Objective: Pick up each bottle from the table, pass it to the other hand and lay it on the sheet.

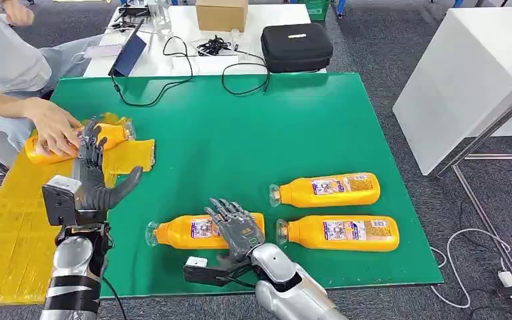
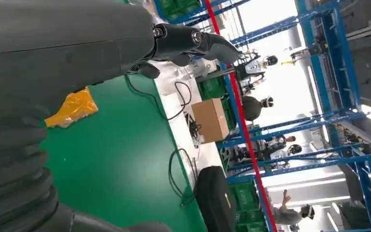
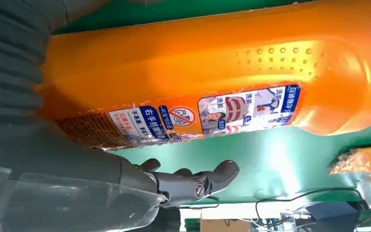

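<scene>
Fingers (image 1: pixel 230 212) of the right hand (image 1: pixel 237 230) lie spread, empty, over a glossy orange bottle (image 1: pixel 187 231).

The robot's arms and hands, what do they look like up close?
Both arms are shiny silver tubes. The left hand and right hand are dark grey, with slim jointed fingers and a thick thumb. A small camera sits at each wrist, and thin black cables run beside them.
</scene>
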